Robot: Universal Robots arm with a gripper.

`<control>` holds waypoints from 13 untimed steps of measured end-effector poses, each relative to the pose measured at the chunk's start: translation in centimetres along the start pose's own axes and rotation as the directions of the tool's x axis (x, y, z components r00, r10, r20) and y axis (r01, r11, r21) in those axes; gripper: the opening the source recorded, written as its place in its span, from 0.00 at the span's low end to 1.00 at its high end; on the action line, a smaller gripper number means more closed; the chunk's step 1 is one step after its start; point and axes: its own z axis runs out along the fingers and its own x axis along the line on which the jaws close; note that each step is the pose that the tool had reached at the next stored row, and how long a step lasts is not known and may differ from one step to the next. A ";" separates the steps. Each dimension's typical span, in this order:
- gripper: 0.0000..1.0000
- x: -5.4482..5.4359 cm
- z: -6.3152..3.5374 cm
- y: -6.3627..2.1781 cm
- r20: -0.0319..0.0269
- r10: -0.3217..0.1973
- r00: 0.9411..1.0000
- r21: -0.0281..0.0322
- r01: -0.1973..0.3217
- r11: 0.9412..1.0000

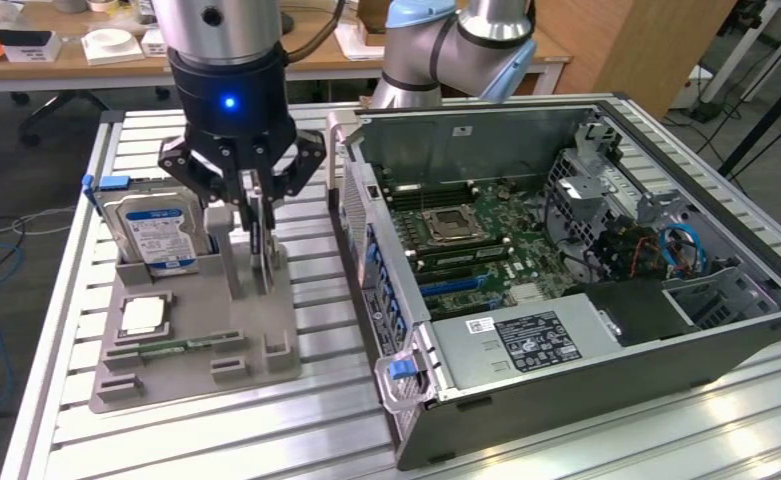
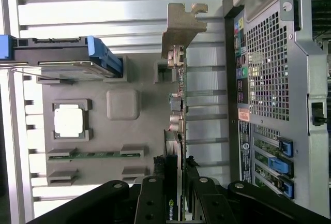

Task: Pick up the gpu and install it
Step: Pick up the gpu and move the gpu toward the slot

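Note:
The gpu (image 1: 267,262) stands on its edge in a slot of the grey holder tray (image 1: 237,335), on the exterior view's left. Seen edge-on in the wrist view, the gpu (image 2: 177,105) shows a thin green board, a silver end bracket (image 2: 182,26) and a black cooler face with a logo between the fingers. My gripper (image 1: 255,226) reaches straight down onto it. Its black fingers (image 2: 156,182) press against both faces of the card, so the gripper (image 2: 175,169) is shut on the gpu. The card's lower edge still looks level with the tray slot.
The tray also holds a silver hard drive (image 1: 157,232) with a blue-white label, a square processor (image 1: 143,314) and a narrow green memory stick (image 1: 177,346). The open computer case (image 1: 604,330) lies to the exterior view's right, its motherboard (image 1: 490,235) exposed. Slatted metal tabletop (image 1: 297,420) all around.

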 end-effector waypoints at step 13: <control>0.26 0.0 -0.73 0.03 0.000 0.000 1.000 0.000 0.000 1.000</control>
